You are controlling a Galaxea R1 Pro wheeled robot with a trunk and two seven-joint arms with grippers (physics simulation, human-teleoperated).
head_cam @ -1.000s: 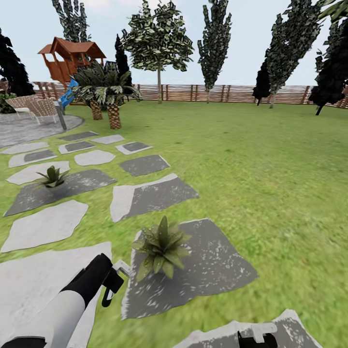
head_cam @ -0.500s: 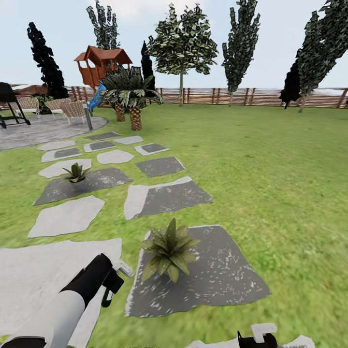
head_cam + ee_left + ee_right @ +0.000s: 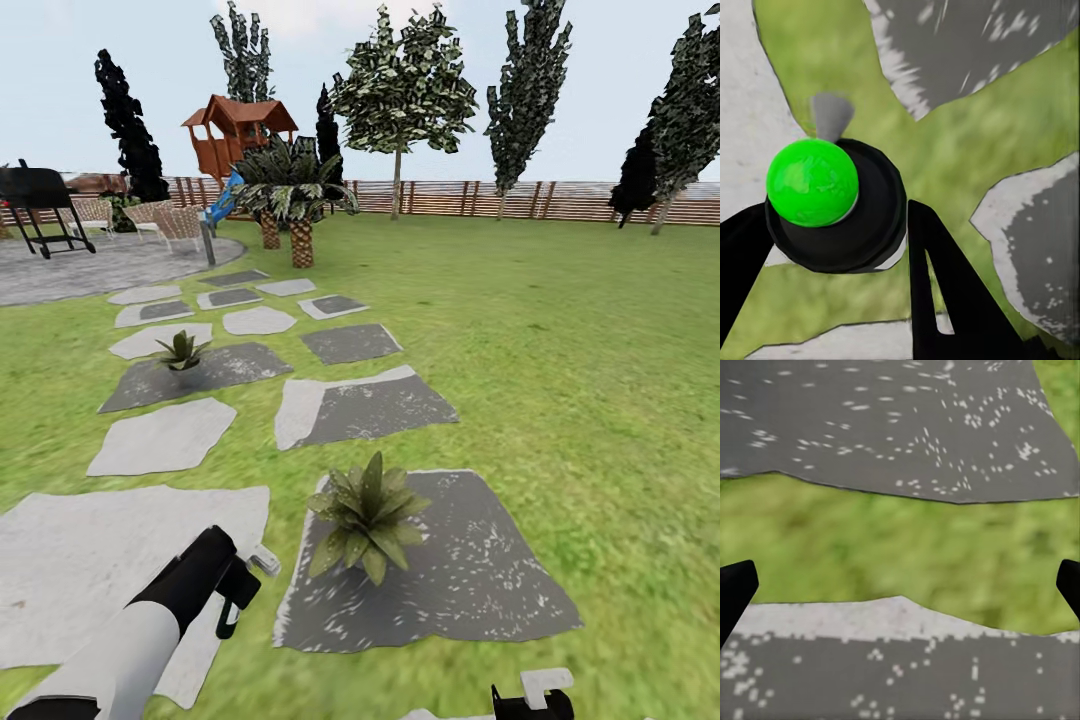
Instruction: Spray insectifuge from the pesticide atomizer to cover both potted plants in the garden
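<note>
My left gripper [image 3: 836, 217] is shut on the pesticide atomizer [image 3: 870, 217], a small dark round bottle that here carries a bright green ball on top. In the head view the left gripper [image 3: 232, 605] hangs low over a pale slab, just left of the nearer potted plant [image 3: 368, 515], an olive-green rosette on a dark slab. The second potted plant [image 3: 182, 350] sits farther off on the left, on another dark slab. My right gripper [image 3: 900, 585] is open and empty above grass and slabs; it sits at the head view's lower edge [image 3: 530, 700].
Grey stepping slabs [image 3: 365, 405] run across the lawn toward a paved patio [image 3: 90, 265] with a black grill [image 3: 40, 200] and chairs. A palm [image 3: 295, 190], a wooden playhouse [image 3: 238, 135], trees and a slat fence [image 3: 500, 198] stand behind. Open grass [image 3: 580, 350] lies to the right.
The whole view has swung to the left, so plants, slabs and playhouse sit farther right in the picture and the grill has come into view. Both arms keep their pose.
</note>
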